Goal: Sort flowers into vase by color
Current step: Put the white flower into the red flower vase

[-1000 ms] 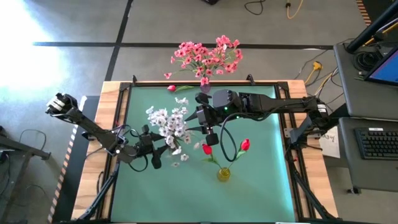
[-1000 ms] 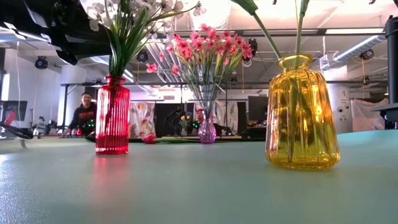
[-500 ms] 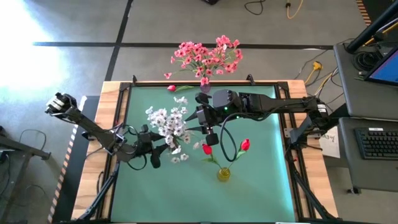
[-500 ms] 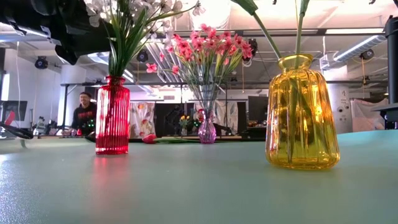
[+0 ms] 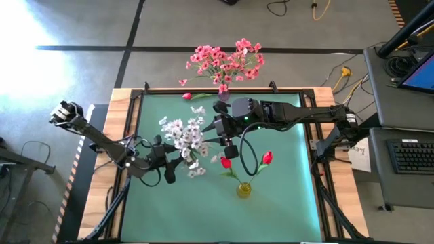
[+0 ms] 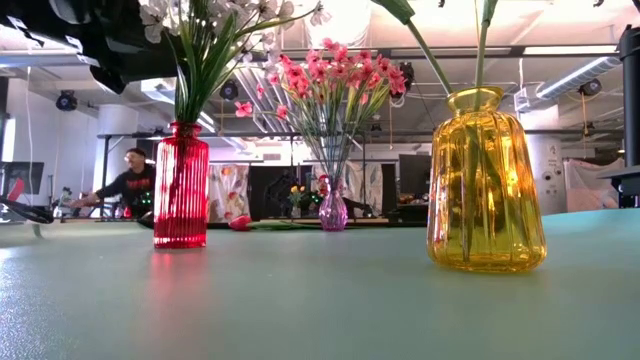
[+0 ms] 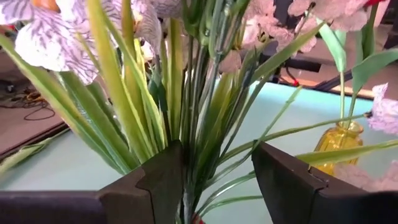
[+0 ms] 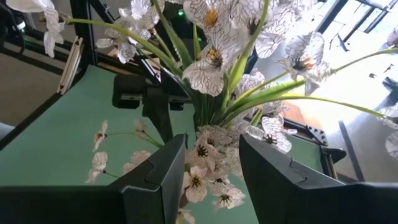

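Observation:
White blossoms [image 5: 184, 137] stand in a red ribbed vase [image 6: 181, 185]. Pink blossoms [image 5: 226, 61] fill a small purple vase [image 6: 333, 212] at the far edge. Two red buds [image 5: 266, 158] rise from the yellow vase [image 6: 486, 180]. My left gripper [image 7: 217, 155] is open, level with the white bouquet's green stems [image 7: 189, 124], which pass between its fingers close to one of them. My right gripper [image 8: 211, 146] is open above the white blossoms [image 8: 208, 65], reaching in from the right. A red bud [image 5: 186, 96] lies on the green mat. My left gripper stands with the stems and leaves [image 7: 186, 168] of the white bouquet between its open fingers, coming level from the table's left. The leaves run right beside one finger [image 7: 158, 183]; I cannot tell whether they touch it.
The green mat [image 5: 285, 183] sits in a wooden frame [image 5: 122, 95]. The three vases stand close together around the mat's middle and far edge. Bare mat lies near the front and right. A person [image 6: 130, 185] is in the room behind the table.
In the low view the left arm's dark body above the red vase has risen a little. The vases and flowers have kept their places. The person in the room behind has leaned forward.

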`<control>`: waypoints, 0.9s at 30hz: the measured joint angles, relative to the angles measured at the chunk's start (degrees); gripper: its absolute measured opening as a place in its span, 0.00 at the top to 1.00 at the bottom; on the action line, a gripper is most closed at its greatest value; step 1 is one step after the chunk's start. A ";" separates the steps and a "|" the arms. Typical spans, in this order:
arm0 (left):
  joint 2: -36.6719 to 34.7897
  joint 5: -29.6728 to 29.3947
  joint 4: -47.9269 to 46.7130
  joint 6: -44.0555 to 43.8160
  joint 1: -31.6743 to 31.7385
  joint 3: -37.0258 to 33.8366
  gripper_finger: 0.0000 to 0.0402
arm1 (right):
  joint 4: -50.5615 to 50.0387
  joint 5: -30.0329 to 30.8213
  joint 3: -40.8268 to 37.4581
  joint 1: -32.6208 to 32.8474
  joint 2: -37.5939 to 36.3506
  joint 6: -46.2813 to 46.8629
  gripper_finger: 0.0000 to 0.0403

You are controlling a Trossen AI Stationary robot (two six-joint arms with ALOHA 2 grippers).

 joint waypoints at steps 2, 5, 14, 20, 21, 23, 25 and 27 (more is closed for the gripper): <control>0.00 -0.02 -1.01 0.09 0.00 0.22 0.55 | -0.38 0.01 0.00 0.00 0.00 0.03 0.64; 0.00 -0.05 -2.15 -0.05 -0.09 0.72 0.55 | -0.45 0.01 0.00 0.00 0.01 0.04 0.64; 0.00 -0.02 -8.93 -3.02 -0.33 4.19 0.55 | -0.42 0.01 0.00 0.00 0.01 -0.01 0.64; 0.00 0.03 -17.00 -8.74 -0.35 6.83 0.55 | -0.42 0.01 0.00 0.00 0.01 -0.05 0.64; 0.00 0.02 -17.94 -9.41 -0.35 7.24 0.55 | -0.42 0.01 0.00 0.00 0.01 -0.05 0.64; 0.00 0.04 -19.06 -9.86 -0.35 7.80 0.55 | -0.42 0.01 0.00 0.00 0.01 -0.08 0.64; 0.00 0.02 -19.52 -9.78 -0.35 8.19 0.55 | -0.42 0.01 0.00 0.00 0.01 -0.09 0.64; 0.00 0.01 -19.74 -9.75 -0.35 8.48 0.55 | -0.42 0.03 0.00 0.00 0.01 -0.13 0.64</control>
